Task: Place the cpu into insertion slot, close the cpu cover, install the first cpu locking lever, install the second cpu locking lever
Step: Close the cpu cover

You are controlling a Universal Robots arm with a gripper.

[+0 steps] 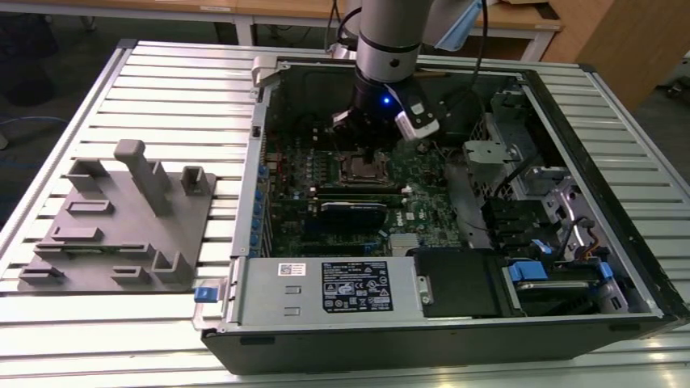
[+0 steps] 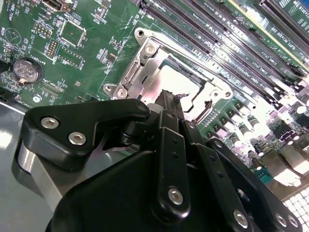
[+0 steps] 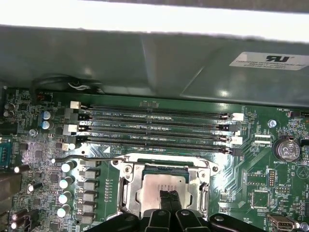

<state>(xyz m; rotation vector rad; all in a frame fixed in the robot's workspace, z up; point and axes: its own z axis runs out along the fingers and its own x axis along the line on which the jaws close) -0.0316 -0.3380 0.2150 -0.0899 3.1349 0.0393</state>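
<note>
The cpu [image 3: 161, 182], a dull silver square, lies in the insertion slot [image 1: 361, 168] on the green board. The cpu cover [image 3: 126, 186], a silver frame with a cut-out centre, lies flat around it and also shows in the second wrist view [image 2: 140, 67]. A thin wire locking lever [image 3: 79, 157] runs along one side of the socket; I cannot tell whether it is latched. My gripper [image 3: 169, 198] hangs just over the middle of the chip, its black fingertips [image 2: 166, 99] pressed together with nothing between them. In the exterior view the gripper [image 1: 372, 149] stands straight above the socket.
Long black memory slots [image 3: 154, 125] run beside the socket, next to the case wall [image 3: 145, 58]. A coin battery [image 3: 286, 149] and capacitors [image 3: 65, 186] flank it. The open computer case [image 1: 603, 105] holds drive bays and cables. A grey fixture plate [image 1: 119, 218] lies at the exterior view's left.
</note>
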